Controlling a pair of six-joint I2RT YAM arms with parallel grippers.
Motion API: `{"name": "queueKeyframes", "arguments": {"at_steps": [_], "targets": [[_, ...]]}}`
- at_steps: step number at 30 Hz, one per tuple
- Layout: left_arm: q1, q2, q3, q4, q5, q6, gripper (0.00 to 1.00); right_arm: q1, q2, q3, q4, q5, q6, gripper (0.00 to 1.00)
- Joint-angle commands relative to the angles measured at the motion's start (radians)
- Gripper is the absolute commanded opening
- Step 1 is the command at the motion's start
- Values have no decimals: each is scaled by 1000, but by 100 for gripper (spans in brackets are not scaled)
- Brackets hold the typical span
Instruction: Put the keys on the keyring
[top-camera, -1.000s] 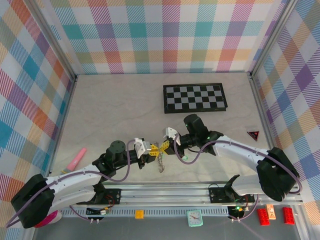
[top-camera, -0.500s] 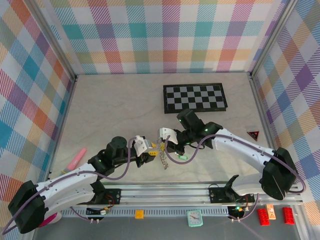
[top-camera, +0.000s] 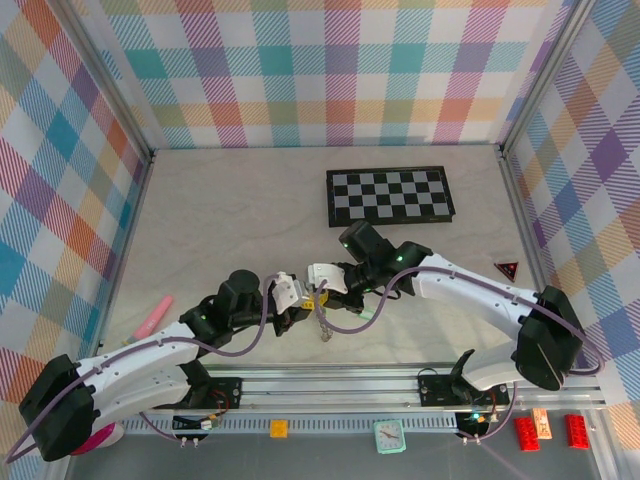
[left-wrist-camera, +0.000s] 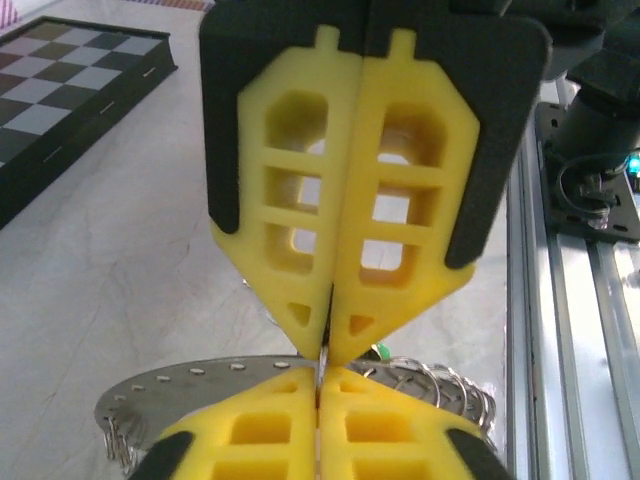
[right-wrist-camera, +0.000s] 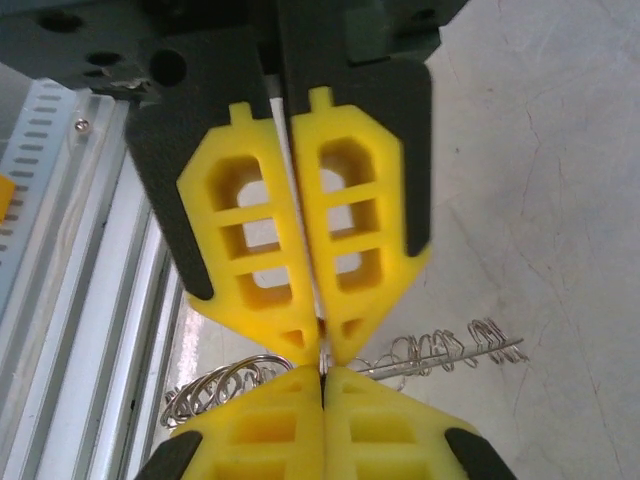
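Robotics lab cell, plaid backdrop walls (top-camera: 300, 70), aluminium mounting rail (top-camera: 340, 380), checkerboard (top-camera: 390, 196)

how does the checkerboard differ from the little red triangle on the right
The checkerboard is large, rectangular, black and white; the triangle is tiny and red. The checkerboard lies mid-table toward the back; the triangle sits near the right wall. Both lie flat on the table.

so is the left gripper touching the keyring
Touching. The left wrist view shows the left gripper shut on the keyring, whose flat edge runs in between its fingertips.
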Motion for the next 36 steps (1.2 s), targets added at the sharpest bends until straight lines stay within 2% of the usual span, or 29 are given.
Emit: {"name": "queueKeyframes", "arguments": {"at_steps": [1, 6, 12, 16, 25, 31, 35, 36], "targets": [[0, 3, 34, -4, 9, 14, 0, 16, -23, -2, 62, -71, 21, 0], [0, -25, -5, 56, 5, 0, 0, -37, -103, -116, 190, -174, 103, 28], [0, -31, -112, 336, 22, -99, 0, -79, -146, -248, 398, -246, 233, 34], [0, -26, -143, 402, 38, -120, 0, -81, -157, -290, 462, -222, 254, 34], [0, -25, -153, 407, 57, -112, 0, -84, -110, -306, 519, -222, 283, 29], [0, -30, -156, 410, 53, -109, 0, -86, -106, -302, 504, -248, 281, 14], [0, -41, -154, 395, 36, -110, 0, -86, -100, -283, 463, -263, 258, 0], [1, -46, -149, 376, 20, -108, 5, -86, -100, -273, 443, -261, 250, 0]]}}
